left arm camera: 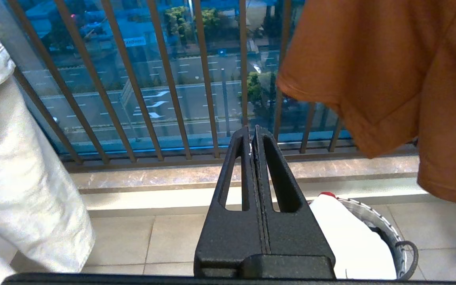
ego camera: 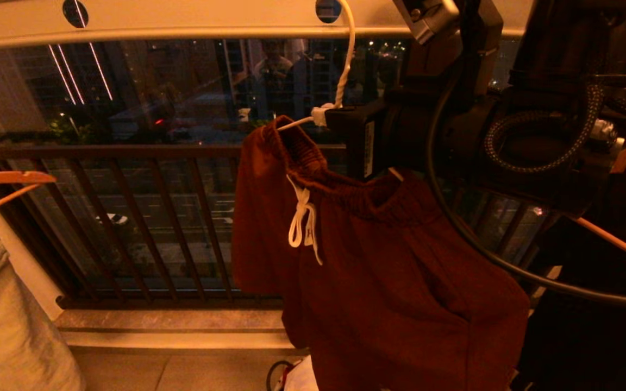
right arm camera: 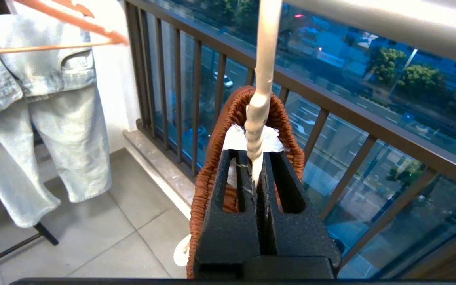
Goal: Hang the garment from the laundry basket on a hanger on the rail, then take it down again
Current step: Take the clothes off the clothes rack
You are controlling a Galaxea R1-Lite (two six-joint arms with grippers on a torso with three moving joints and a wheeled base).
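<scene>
A: Okay, quick, where were the shorts (ego camera: 394, 271)?
B: On the white wire hanger (ego camera: 345, 65), waistband draped over it, white drawstring (ego camera: 303, 220) dangling in front. Hook went up past a dark hole of the cream rail (ego camera: 182, 21).
A: Right gripper (right arm camera: 256, 174)?
B: Up at the hanger's twisted neck, just under the rail. Jaws pinched together on that neck; wrist view showed the wire running straight up from between them, gathered waistband bunched just beyond the tips.
A: Left gripper (left arm camera: 251, 136)?
B: Down low, parked, pointing at the barred railing (left arm camera: 164, 79). Jaws pressed flat against each other, nothing between them.
A: Basket?
B: Laundry basket (left arm camera: 390, 233) on the tiled floor beside the left gripper, patterned rim, dark handle loop, something white inside. Shorts' hem hung above it.
A: Other stuff?
B: Light denim jeans (right arm camera: 42, 118) on an orange-brown wooden hanger (right arm camera: 61, 23), well off to the left of the shorts.
</scene>
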